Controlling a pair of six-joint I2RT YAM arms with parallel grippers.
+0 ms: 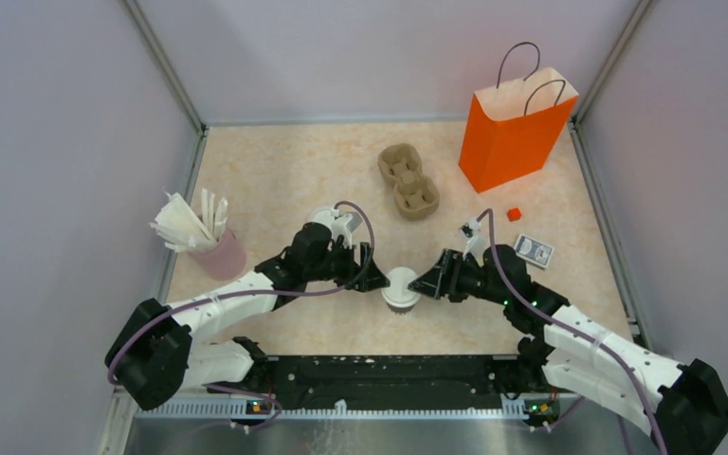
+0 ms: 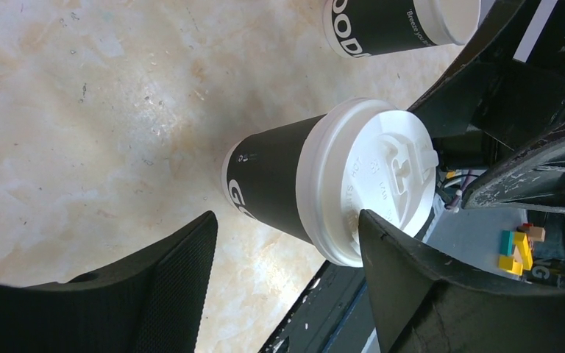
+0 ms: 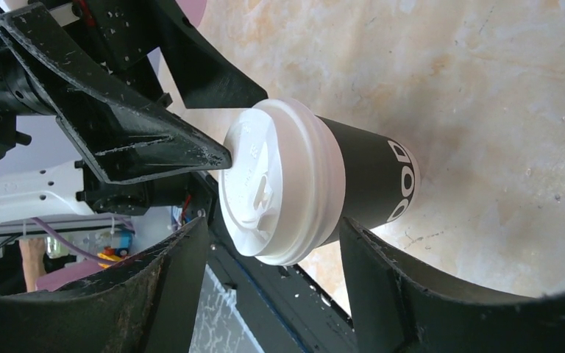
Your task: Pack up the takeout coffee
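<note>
you see the takeout coffee (image 1: 400, 288) upright on the table (image 1: 275, 171), toward 6 o'clock. your left gripper (image 2: 285, 220), at its 9 o'clock, has its jaws spread at the lid's edge. your right gripper (image 3: 274, 224), at 3 o'clock, has its fingertips at the lid's edge; if it pinches, i cannot tell.

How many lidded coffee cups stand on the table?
2. The first cup stands between the left hand and the right hand; the second cup stands farther back, behind the left hand, mostly covered from above. Others could be hidden.

Two coffee cups (image 2: 316, 191) (image 2: 382, 26), one pulp tray (image 1: 408, 180), one orange bag (image 1: 507, 142)
</note>
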